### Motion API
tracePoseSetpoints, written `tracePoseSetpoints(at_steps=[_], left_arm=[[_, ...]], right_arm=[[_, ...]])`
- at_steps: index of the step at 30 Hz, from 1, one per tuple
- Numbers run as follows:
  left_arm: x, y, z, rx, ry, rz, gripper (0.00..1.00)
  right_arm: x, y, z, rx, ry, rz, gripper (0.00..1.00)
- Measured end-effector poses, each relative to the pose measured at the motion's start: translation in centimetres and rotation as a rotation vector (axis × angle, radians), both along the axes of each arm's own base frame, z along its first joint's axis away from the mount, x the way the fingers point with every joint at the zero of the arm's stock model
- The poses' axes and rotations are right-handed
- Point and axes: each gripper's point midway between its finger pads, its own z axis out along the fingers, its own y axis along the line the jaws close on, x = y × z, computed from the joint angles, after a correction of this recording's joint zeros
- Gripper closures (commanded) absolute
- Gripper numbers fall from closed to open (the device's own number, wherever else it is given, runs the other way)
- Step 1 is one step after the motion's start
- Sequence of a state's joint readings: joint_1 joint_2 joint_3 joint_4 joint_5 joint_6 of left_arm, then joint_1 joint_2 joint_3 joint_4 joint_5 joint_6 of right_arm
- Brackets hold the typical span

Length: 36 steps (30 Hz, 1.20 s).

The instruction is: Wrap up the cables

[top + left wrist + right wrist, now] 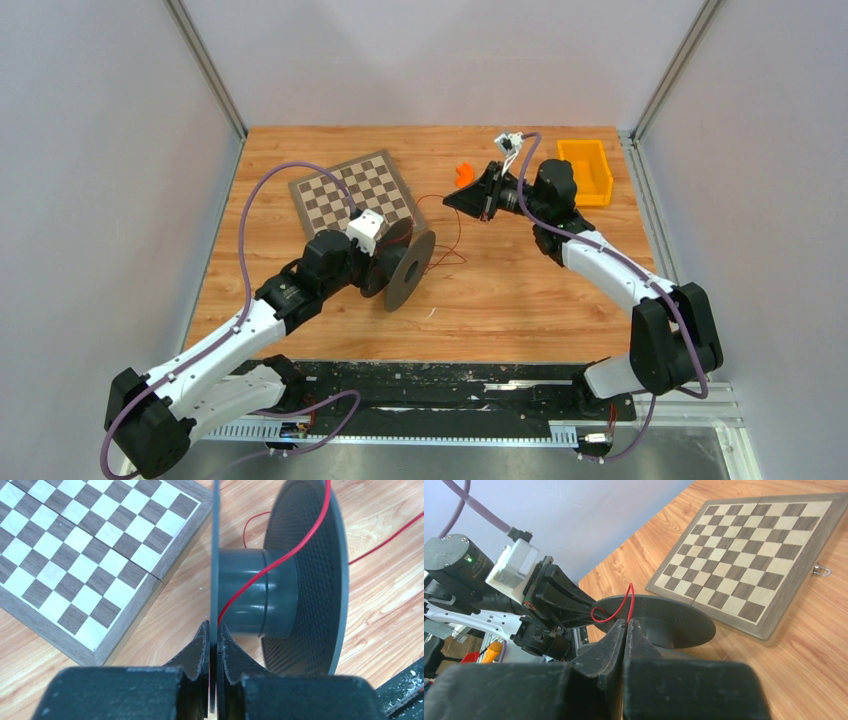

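The cable is a thin red wire [458,236] running from a dark grey spool [409,268] across the table to my right gripper [448,204]. My left gripper [214,630] is shut on the spool's near flange [215,570] and holds the spool on edge beside the chessboard. In the left wrist view the wire [295,547] crosses the hub [260,592] and leaves over the far flange. My right gripper [628,623] is shut on the wire [629,600], which curls in a small loop just above its tips, with the spool [664,617] beyond them.
An unfolded chessboard [355,195] lies at the back left, right behind the spool. An orange bin [585,170] stands at the back right. A small orange object [464,175] lies near the right gripper.
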<state>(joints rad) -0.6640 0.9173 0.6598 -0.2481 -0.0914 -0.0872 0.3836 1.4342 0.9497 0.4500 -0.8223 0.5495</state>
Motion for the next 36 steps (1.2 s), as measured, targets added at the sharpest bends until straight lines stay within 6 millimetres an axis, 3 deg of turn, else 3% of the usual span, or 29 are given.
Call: tracePoseSetpoints(at_steps=[5, 8, 12, 16, 21, 24, 28, 36], left_arm=[[0.0, -0.1, 0.1, -0.008, 0.0, 0.001, 1.0], [0.0, 0.0, 0.1, -0.013, 0.015, 0.018, 1.0], [-0.2, 0.8, 0.5, -0.01, 0.071, 0.089, 1.0], [-0.2, 2.0, 1.9, -0.014, 0.126, 0.2, 1.0], [-0.2, 2.5, 4.2, -0.061, 0.14, 0.281, 1.0], [-0.7, 2.9, 4.6, -0.062, 0.16, 0.302, 1.0], [-1.5, 3.4, 5.1, -0.073, 0.185, 0.319, 1.0], [-2.8, 4.3, 7.3, -0.146, 0.148, 0.329, 1.0]], right_arm=[[0.2, -0.2, -1.5, -0.03, 0.012, -0.012, 0.99], [1.1, -0.6, -3.3, -0.066, 0.018, -0.025, 0.93], [2.5, -1.1, -7.4, -0.147, 0.067, -0.035, 0.75], [2.4, -1.2, -10.5, -0.205, 0.128, -0.011, 0.49], [0.0, -1.0, -10.3, -0.207, 0.03, 0.047, 0.29], [-2.7, -0.6, -10.3, -0.197, -0.055, 0.091, 0.26], [-4.8, 0.3, -11.2, -0.174, -0.129, 0.129, 0.22], [-5.2, 2.7, -11.2, -0.114, -0.168, 0.118, 0.21]])
